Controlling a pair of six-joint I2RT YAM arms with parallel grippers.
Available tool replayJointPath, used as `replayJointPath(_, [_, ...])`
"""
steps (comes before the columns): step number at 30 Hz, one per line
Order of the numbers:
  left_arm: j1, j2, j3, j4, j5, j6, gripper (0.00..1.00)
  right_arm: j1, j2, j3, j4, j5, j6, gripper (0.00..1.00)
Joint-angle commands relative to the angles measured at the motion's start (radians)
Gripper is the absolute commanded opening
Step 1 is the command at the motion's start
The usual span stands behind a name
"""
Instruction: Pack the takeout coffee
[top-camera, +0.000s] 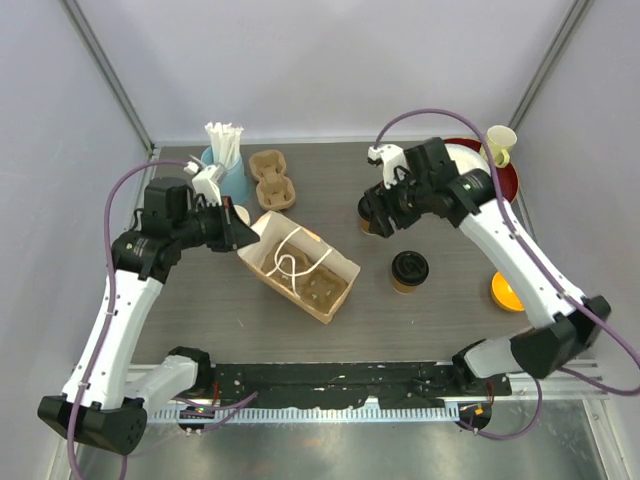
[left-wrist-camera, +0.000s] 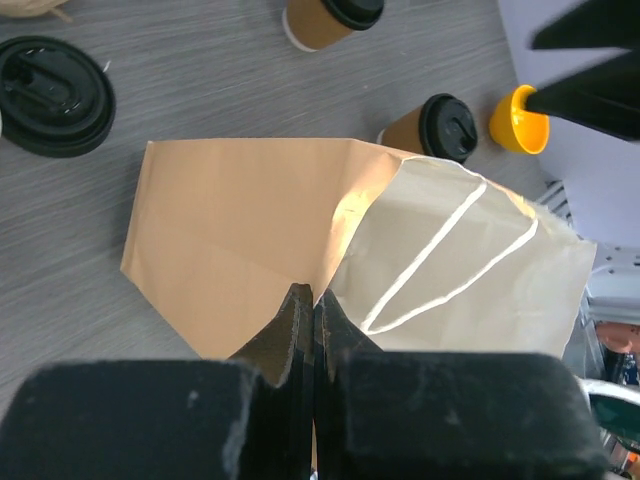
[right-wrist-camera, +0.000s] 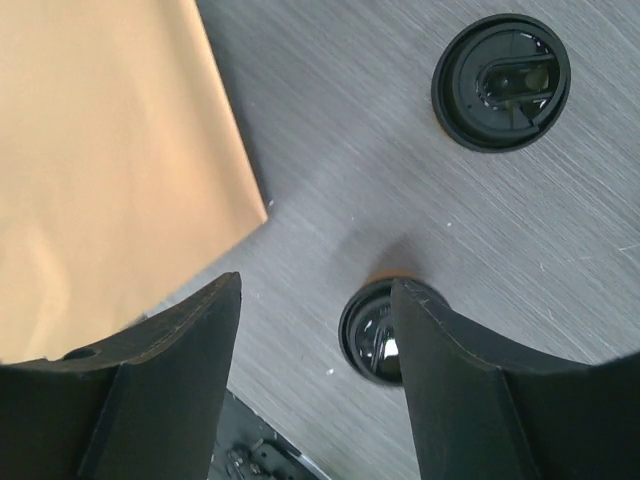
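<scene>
The bag (top-camera: 300, 265) lies open in the middle of the worktop (top-camera: 420, 330), its white handles showing in the mouth. The left gripper (left-wrist-camera: 306, 300) has its fingers pressed together on the rim, pinching the brown paper at the bag's left corner. Both coffees stand outside the bag, off to its right, with their lids on. One cup (right-wrist-camera: 368, 340) sits right under the right gripper (right-wrist-camera: 315, 290), whose fingers are spread wide. From the wrist you can see its black lid peeking out beside one finger with a clear gap to the other, so nothing is pinched there. The other cup (top-camera: 409, 270) stands upright just right of the bag, apart from the first. A small yellow cup (top-camera: 507, 292) sits farther right of the bag.
</scene>
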Motion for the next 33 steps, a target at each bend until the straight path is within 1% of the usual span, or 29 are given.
replayJointPath(1, [0.003,0.006,0.012,0.091,0.097,0.029,0.0,-0.006,0.124,0.067,0.154,0.072,0.135,0.68])
replayJointPath(2, [0.003,0.014,0.02,0.082,0.095,0.032,0.0,-0.012,0.152,0.098,0.153,0.099,0.186,0.67])
replayJointPath(3, [0.003,0.023,0.033,0.057,0.089,0.041,0.0,-0.018,0.192,0.182,0.122,0.122,0.204,0.67])
replayJointPath(4, [0.003,0.03,0.036,0.05,0.088,0.051,0.0,-0.021,0.25,0.223,0.107,0.182,0.217,0.67])
replayJointPath(5, [0.003,0.043,0.041,0.042,0.086,0.055,0.0,-0.029,0.278,0.282,0.093,0.2,0.237,0.67])
replayJointPath(7, [0.003,0.06,0.055,0.03,0.095,0.064,0.0,-0.047,0.338,0.313,0.085,0.195,0.257,0.68])
replayJointPath(9, [0.003,0.084,0.076,0.026,0.114,0.069,0.0,-0.098,0.378,0.349,0.056,0.178,0.288,0.67])
replayJointPath(10, [0.003,0.093,0.084,0.019,0.118,0.072,0.0,-0.115,0.404,0.362,0.038,0.169,0.284,0.58])
replayJointPath(11, [0.003,0.106,0.092,0.014,0.121,0.08,0.0,-0.142,0.443,0.385,0.023,0.149,0.276,0.53])
replayJointPath(12, [0.003,0.11,0.104,0.011,0.124,0.086,0.0,-0.152,0.464,0.393,-0.003,0.149,0.235,0.49])
replayJointPath(13, [0.003,0.112,0.109,0.008,0.137,0.092,0.0,-0.155,0.479,0.399,-0.011,0.152,0.212,0.5])
replayJointPath(16, [0.002,0.104,0.099,0.008,0.184,0.133,0.0,-0.158,0.517,0.412,-0.013,0.149,0.115,0.58])
replayJointPath(17, [0.002,0.1,0.093,0.007,0.193,0.165,0.0,-0.161,0.527,0.422,-0.011,0.153,0.103,0.59])
replayJointPath(20, [0.003,0.087,0.087,-0.007,0.223,0.216,0.0,-0.175,0.565,0.442,-0.008,0.155,0.089,0.59])
replayJointPath(25, [0.002,0.081,0.125,-0.02,0.259,0.344,0.0,-0.178,0.62,0.462,0.012,0.153,0.09,0.59])
replayJointPath(30, [0.002,0.08,0.167,-0.042,0.293,0.376,0.0,-0.176,0.651,0.475,0.024,0.153,0.095,0.59])
replayJointPath(33, [0.002,0.096,0.182,-0.067,0.284,0.405,0.0,-0.176,0.655,0.472,0.032,0.145,0.092,0.59])
